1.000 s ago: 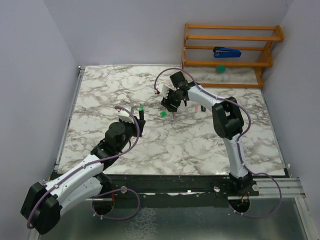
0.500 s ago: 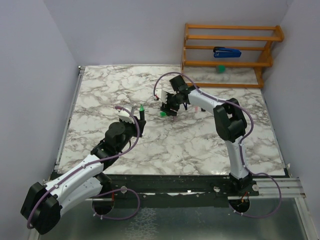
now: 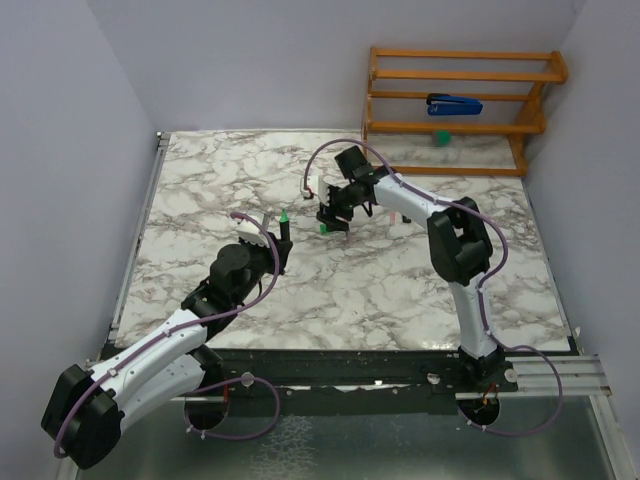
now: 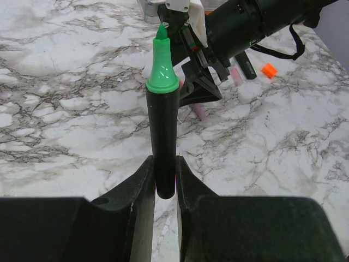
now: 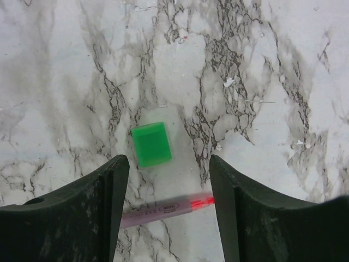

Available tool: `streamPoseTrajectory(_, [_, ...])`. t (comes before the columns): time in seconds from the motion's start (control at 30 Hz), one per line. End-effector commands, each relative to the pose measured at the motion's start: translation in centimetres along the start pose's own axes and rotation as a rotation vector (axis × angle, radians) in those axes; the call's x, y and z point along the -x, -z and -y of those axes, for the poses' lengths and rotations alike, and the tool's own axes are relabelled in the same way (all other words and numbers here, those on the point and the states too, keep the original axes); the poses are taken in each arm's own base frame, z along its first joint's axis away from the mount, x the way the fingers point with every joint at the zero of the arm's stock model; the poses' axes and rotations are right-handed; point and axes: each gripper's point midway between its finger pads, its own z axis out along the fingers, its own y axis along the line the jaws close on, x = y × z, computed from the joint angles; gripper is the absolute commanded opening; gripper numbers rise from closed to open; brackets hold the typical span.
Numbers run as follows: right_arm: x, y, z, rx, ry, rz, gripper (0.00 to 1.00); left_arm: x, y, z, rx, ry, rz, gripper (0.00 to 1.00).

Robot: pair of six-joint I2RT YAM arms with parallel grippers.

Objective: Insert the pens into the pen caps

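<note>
The left fingers (image 4: 136, 191) pinch an upright black, green-tipped marker pen (image 4: 164, 136) mid-frame; the right fingers (image 5: 232, 191) gape empty, framing a small green plastic cap (image 5: 152, 143) at centre frame.

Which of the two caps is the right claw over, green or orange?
The green cap: it shows between the open right claw's fingers, by the pink pen. The orange cap lies apart, outside them.

pink pen (image 5: 169, 209) tail behind right claw (image 5: 169, 166), black pen (image 4: 246, 65) partly behind arm (image 4: 256, 22)

right claw (image 5: 168, 164) moved left, now open over green cap (image 5: 151, 144)
</note>
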Motion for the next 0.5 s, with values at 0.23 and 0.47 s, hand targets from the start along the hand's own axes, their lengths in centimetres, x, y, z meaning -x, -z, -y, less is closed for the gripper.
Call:
streamPoseTrajectory(0.23, [1.5,-0.6,-2.8,0.098,0.019,0.014,0.65,0.1,0.0,0.7,-0.041,-0.002,0.011,0.00])
streamPoseTrajectory(0.47, [0.9,-1.6,-3.2,0.117,0.011,-0.004,0.65,0.0,0.0,0.7,-0.041,-0.002,0.011,0.00])
